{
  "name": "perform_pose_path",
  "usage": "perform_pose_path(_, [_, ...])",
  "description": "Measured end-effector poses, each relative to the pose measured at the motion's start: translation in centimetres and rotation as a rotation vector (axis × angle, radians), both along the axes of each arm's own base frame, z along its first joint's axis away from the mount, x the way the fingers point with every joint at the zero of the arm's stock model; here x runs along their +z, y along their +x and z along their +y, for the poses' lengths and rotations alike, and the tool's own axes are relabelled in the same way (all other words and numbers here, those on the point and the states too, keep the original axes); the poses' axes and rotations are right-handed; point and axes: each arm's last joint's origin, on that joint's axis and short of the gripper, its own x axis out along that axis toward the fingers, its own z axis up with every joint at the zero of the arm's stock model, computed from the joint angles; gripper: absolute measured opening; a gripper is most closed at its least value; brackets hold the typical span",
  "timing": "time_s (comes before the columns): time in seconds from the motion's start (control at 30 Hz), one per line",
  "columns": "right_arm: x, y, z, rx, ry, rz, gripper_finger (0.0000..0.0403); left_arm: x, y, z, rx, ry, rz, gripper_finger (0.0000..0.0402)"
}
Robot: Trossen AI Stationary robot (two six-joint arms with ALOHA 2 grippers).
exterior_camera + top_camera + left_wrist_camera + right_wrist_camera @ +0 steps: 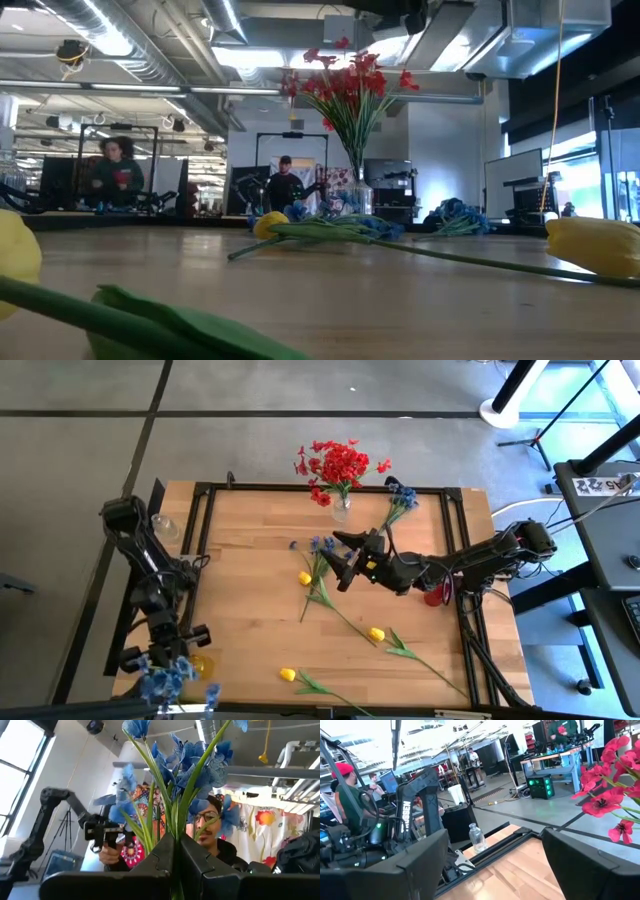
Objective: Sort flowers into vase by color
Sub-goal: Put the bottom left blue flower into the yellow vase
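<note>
While the red flowers are already stood in the vase at the far edge of the surface, a blue bunch is clamped upright in the left end effector at the near-left corner, likely bound for a second vase. The right end effector is held spread over loose blue and yellow stems mid-surface, level and still, well above the table.

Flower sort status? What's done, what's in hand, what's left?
Done: red flowers stand in the vase at the far edge. In hand: left tool is shut on a blue bunch at the near-left corner. Right tool hangs open mid-table, empty. Left: blue stems and three yellow buds lie on the table.
</note>
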Motion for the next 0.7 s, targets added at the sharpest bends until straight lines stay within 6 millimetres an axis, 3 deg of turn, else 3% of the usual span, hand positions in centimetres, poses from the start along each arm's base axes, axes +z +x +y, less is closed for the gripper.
perform_pose_path(0.3, [0.0, 0.0, 0.0, 0.0, -0.001, 0.003, 0.0324, -0.7, 0.2, -0.4, 0.013, 0.003, 0.079, 0.0009])
perform_pose_path(0.7, [-0.5, 0.1, 0.0, 0.002, 0.018, 0.042, 0.0324, -1.5, -0.9, -1.1, 0.072, 0.093, 0.115, 0.0009])
